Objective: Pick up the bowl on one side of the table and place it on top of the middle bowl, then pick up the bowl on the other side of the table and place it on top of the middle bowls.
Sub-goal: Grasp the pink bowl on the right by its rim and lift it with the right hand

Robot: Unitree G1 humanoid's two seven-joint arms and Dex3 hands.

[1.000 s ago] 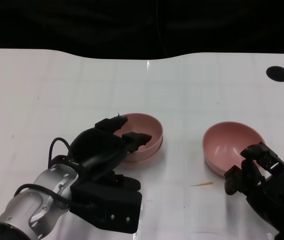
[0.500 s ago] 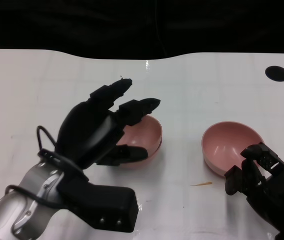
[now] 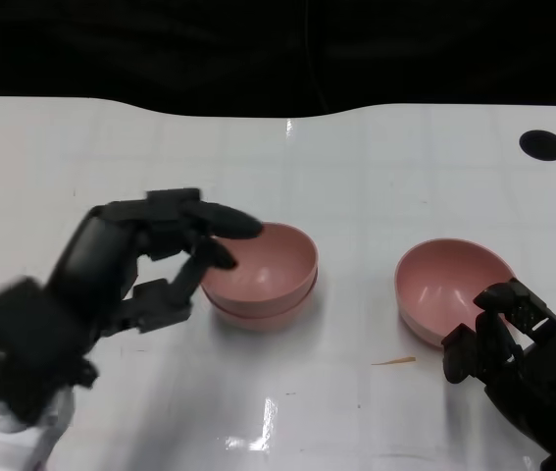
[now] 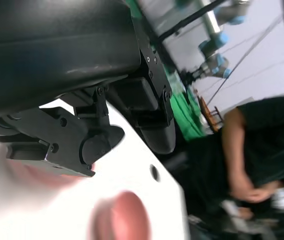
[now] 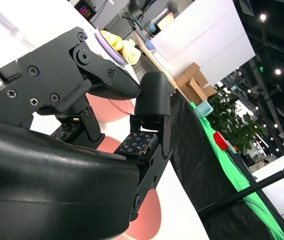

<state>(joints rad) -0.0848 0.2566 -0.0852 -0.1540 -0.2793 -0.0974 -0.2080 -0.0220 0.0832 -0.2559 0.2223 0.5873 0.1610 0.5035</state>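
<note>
In the head view, two pink bowls stand nested as one stack (image 3: 268,270) at the table's middle. My left hand (image 3: 130,270) hovers just left of the stack, motion-blurred, fingers partly closed and empty, its fingertips over the stack's left rim. A single pink bowl (image 3: 444,285) sits upright to the right. My right hand (image 3: 518,358) rests at that bowl's near right rim with its fingers curled in. The right wrist view shows the fingers (image 5: 149,92) bent close to the thumb with nothing between them, and pink bowl surface (image 5: 144,220) behind.
A black round hole (image 3: 542,144) lies in the white table (image 3: 81,167) at the far right. A thin yellowish scrap (image 3: 395,362) lies in front of the right bowl. In the left wrist view a person (image 4: 262,145) in dark clothes stands beside the table.
My left hand has risen, begun to close, and drawn back to the left and nearer to me. The right hand and right bowl have not moved.
</note>
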